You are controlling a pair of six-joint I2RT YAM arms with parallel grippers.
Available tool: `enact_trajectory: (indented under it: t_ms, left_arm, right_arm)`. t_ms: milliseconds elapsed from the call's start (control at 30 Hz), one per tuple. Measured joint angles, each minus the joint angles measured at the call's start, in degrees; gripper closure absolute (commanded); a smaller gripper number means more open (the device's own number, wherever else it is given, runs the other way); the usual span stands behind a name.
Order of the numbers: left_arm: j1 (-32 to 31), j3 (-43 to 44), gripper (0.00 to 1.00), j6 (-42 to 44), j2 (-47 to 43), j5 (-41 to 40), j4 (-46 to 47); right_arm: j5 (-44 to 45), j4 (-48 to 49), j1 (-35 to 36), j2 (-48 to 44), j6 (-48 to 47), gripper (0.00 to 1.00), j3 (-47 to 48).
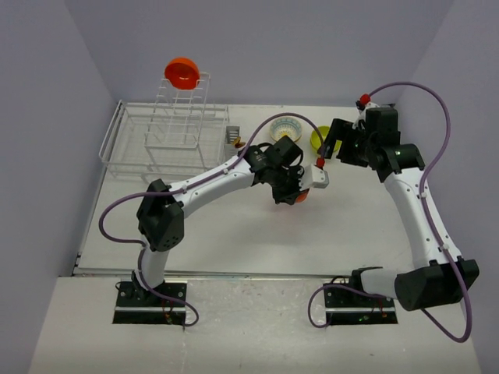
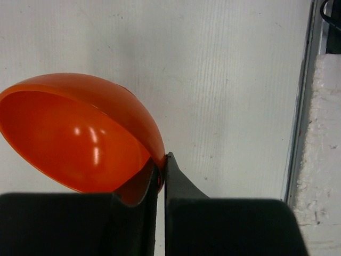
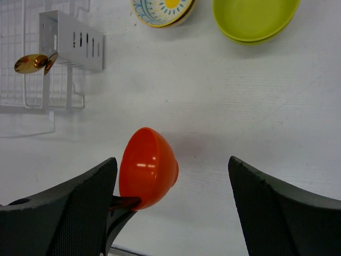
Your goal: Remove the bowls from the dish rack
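My left gripper [image 1: 292, 191] is shut on the rim of an orange-red bowl [image 2: 80, 133] and holds it tilted on its side above the white table, right of the dish rack [image 1: 156, 144]. The same bowl shows in the right wrist view [image 3: 149, 165]. A second orange-red bowl [image 1: 182, 72] sits on top of the rack's tall tier. The white flower-pattern bowl [image 1: 286, 128] and the lime-green bowl [image 1: 320, 139] stand on the table behind; both show in the right wrist view, flower bowl [image 3: 162, 9] and green bowl [image 3: 253, 18]. My right gripper [image 1: 331, 148] is open and empty, above the green bowl.
The grey cutlery holder [image 3: 72, 48] hangs on the rack's right end with a gold spoon [image 3: 29, 63] in it. Purple walls close in the table on the left, back and right. A metal strip [image 2: 301, 106] edges the table at the front.
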Motion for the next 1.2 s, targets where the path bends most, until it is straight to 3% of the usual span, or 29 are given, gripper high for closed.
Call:
enact_trajectory:
  t_ms: [200,433,567,800,900,1033,1200]
  left_arm:
    - [-1.6,-0.7,1.0,3.0,-1.5,1.1,4.3]
    - [-2.4,-4.8,1.0,4.6,-7.9,1.3,8.5]
    - [-2.4,-4.8,1.0,6.1,-8.9,1.4,9.7]
    - [-2.3,-0.2,1.0,9.0,-7.7,0.8,6.4]
    - [-2.3,2.3,1.0,9.9,-6.6,-0.4,4.4]
    - [-2.3,4.0,1.0,11.3,-5.2,-2.6,3.6]
    - [-2.3,6.1,1.0,12.6,-3.3,-4.0,1.6]
  right_arm:
    - [-0.7,1.2,0.5,0.5,1.6,0.12,-2.8]
    - [-2.3,1.9,-5.2,-0.5,3.5,0.14,-4.0]
    - [-3.2,-0.2,-1.2,4.2,1.7,0.18,0.2]
    - [-4.2,-1.9,3.5,10.1,0.3,0.34,0.0]
    - [-3.9,-1.9,3.3,10.1,0.0,0.36,0.0]
    - [-3.4,-2.8,3.5,10.1,-0.8,0.57,0.0]
    - [-2.8,-3.2,3.8,10.2,-1.0,0.66,0.0]
